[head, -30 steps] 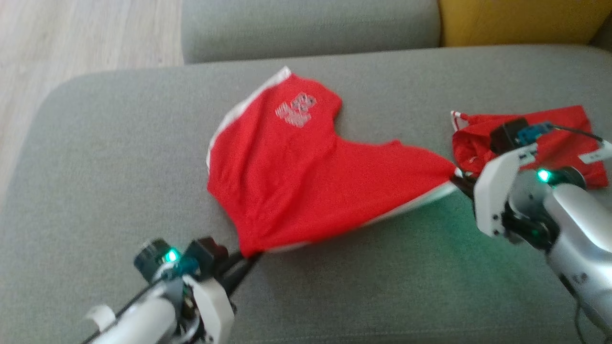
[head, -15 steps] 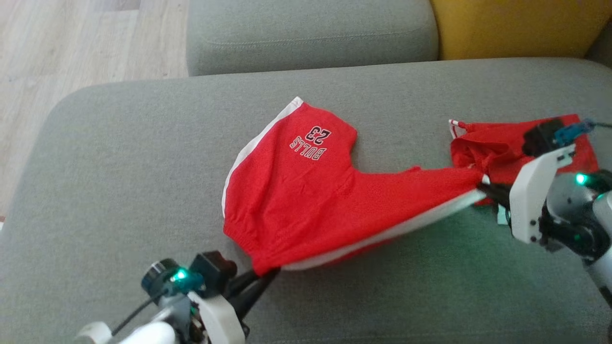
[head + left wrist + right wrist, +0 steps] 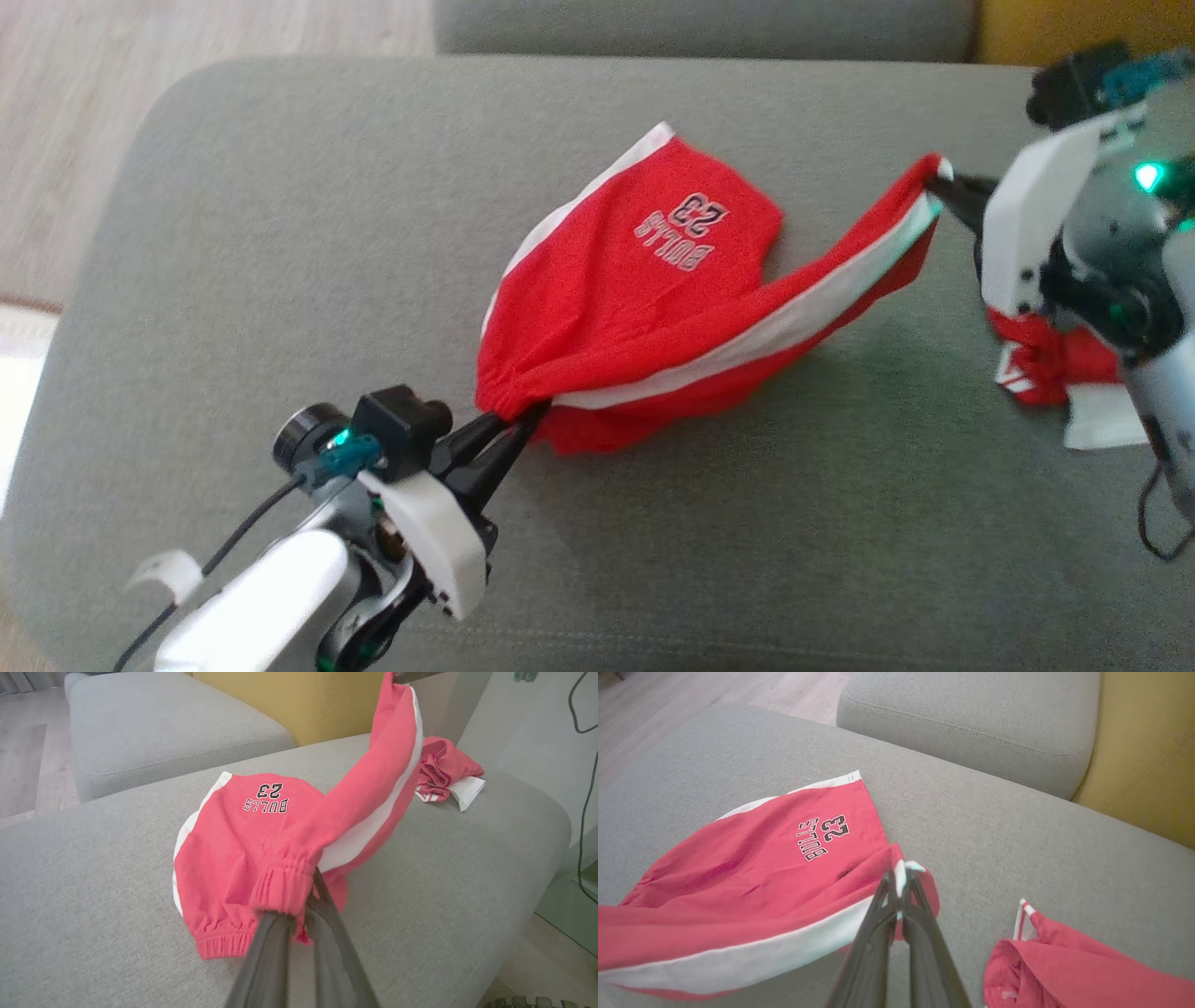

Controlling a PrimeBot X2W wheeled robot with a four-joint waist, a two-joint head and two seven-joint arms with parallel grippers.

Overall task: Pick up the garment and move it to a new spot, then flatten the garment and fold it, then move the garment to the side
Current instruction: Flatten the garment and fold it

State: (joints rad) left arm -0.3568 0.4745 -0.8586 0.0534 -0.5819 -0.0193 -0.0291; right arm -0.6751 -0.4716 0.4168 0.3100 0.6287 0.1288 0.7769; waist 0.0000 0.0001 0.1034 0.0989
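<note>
Left fingers [image 3: 495, 464], lower left of the head view, are pinched tight on the elastic waistband of the red shorts [image 3: 644, 280]. Shorts span mid-frame, half lifted off the sofa cushion [image 3: 280, 233], likely tensioned for flattening. Right fingers [image 3: 962, 194], upper right, are clamped on the striped hem corner. Spare red garment [image 3: 1055, 359] lies at far right.

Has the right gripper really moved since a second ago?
Yes. The right gripper was beside the crumpled red garment on the sofa; now it is well up-view of it, lifting a corner of the Bulls shorts.
</note>
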